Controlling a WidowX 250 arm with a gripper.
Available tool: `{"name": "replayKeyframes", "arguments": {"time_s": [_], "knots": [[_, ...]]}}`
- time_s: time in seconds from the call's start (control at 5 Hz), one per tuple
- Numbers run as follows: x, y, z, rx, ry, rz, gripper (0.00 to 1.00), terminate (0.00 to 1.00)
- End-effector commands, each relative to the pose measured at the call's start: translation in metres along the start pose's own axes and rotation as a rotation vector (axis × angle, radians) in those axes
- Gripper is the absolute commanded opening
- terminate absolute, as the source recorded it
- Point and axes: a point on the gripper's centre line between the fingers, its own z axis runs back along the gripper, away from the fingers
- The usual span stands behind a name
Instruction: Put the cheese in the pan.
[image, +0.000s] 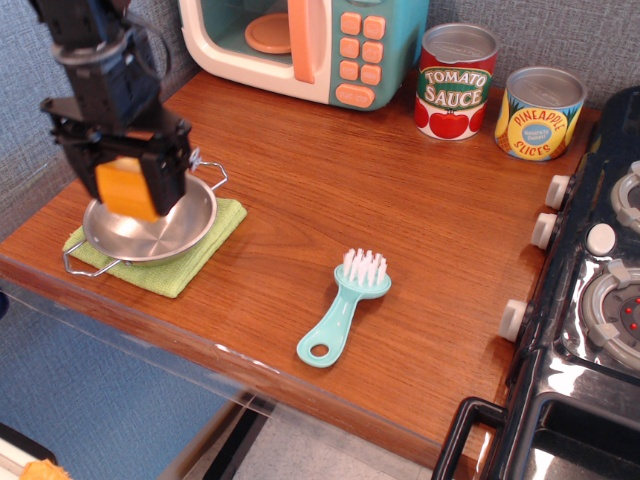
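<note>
Nearest, right of the jaws and toward the camera: teal brush flat on the wooden bench, bristles pointing away, well apart from everything else.

Directly beneath the jaws: pan, shiny steel, seated on a green cloth near the bench's front left corner. One wire loop handle visible at the near left, the other at the far right.

Jaws noted closed on the cheese, one black finger pressed to each side of the orange block. Cheese seen over the pan's bowl, in front of its far rim; contact with the steel could not be told from this single view. Black arm rising up and away out of the top left of the frame.

Far right of the jaws: black toy stove with white knobs along the bench's right edge.

Farthest, behind and right of the jaws, against the grey wall: toy microwave with door closed, then tomato sauce can, then pineapple slices can just beside it.
</note>
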Motion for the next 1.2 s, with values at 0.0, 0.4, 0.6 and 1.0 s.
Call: {"name": "replayKeyframes", "arguments": {"time_s": [0.0,0.4,0.6,1.0], "knots": [[0.000,0.000,0.000,0.083,-0.036,-0.063,0.00,0.00],[0.011,0.004,0.005,0.121,-0.056,-0.066,1.00,0.00],[0.009,0.004,0.005,0.122,-0.046,-0.066,1.00,0.00],[0.005,-0.003,0.023,0.099,-0.069,-0.077,1.00,0.00]]}}
